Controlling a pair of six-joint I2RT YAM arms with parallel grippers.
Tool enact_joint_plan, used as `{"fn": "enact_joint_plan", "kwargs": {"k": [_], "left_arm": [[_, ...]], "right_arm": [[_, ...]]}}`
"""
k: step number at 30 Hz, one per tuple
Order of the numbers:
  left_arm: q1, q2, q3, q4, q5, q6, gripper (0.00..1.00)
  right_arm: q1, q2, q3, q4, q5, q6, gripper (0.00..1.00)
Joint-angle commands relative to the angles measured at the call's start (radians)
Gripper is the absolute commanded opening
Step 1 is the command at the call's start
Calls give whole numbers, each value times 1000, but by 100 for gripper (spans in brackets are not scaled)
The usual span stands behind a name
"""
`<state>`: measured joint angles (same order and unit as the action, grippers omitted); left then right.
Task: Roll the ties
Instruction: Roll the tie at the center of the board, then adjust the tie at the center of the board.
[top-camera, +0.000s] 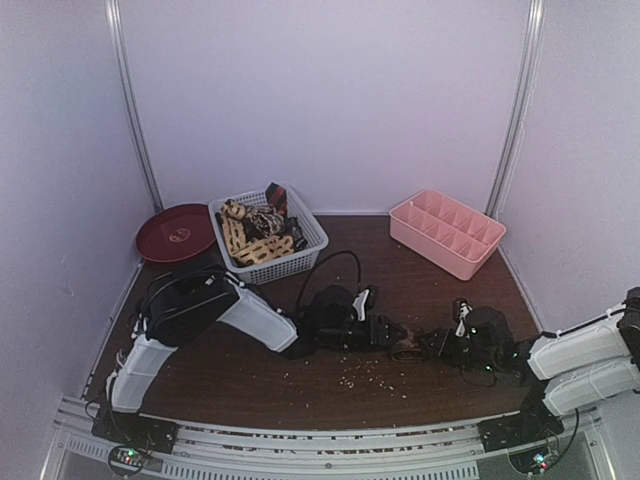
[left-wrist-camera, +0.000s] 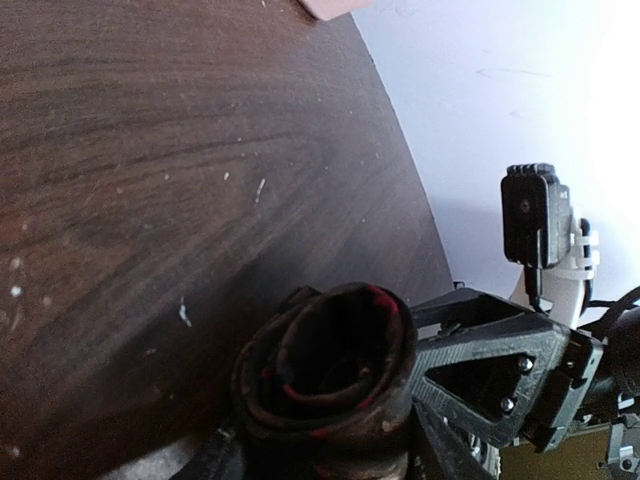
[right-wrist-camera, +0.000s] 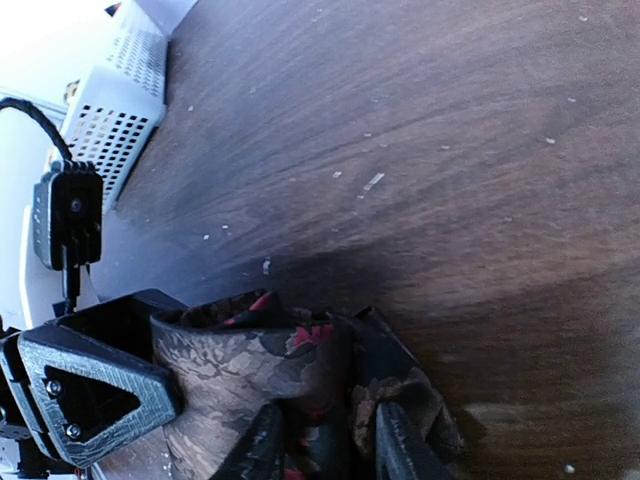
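A dark brown tie with red specks (top-camera: 407, 349) sits on the table as a loose coil between my two grippers. In the left wrist view the coil (left-wrist-camera: 330, 365) stands open-end up, and my left gripper (left-wrist-camera: 330, 458) grips it from both sides at the bottom edge. My right gripper (right-wrist-camera: 325, 448) is pinched on a fold of the same tie (right-wrist-camera: 240, 365). In the top view my left gripper (top-camera: 388, 333) and right gripper (top-camera: 437, 347) meet at the coil. More ties (top-camera: 255, 232), tan-patterned and dark, lie in the white basket (top-camera: 300, 250).
A pink divided tray (top-camera: 447, 231) stands at the back right and a dark red plate (top-camera: 176, 232) at the back left. Crumbs (top-camera: 352, 372) dot the wood in front of the grippers. White walls close in the table.
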<state>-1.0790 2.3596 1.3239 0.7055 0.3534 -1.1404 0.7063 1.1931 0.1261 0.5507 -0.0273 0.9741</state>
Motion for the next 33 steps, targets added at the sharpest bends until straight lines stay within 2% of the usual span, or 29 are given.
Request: {"fn": "enact_joint_plan", "kwargs": {"k": [1, 10, 16, 33], "left_arm": [[6, -33, -120, 51, 16, -45, 52], [10, -34, -174, 106, 19, -94, 57], [3, -37, -170, 76, -9, -83, 58], [-19, -43, -157, 12, 21, -69, 56]], "right_arm": [[-1, 61, -22, 67, -62, 8, 30], [16, 189, -41, 260, -132, 56, 25], [40, 247, -58, 363, -137, 102, 25], [52, 306, -65, 464, -139, 68, 22]]}}
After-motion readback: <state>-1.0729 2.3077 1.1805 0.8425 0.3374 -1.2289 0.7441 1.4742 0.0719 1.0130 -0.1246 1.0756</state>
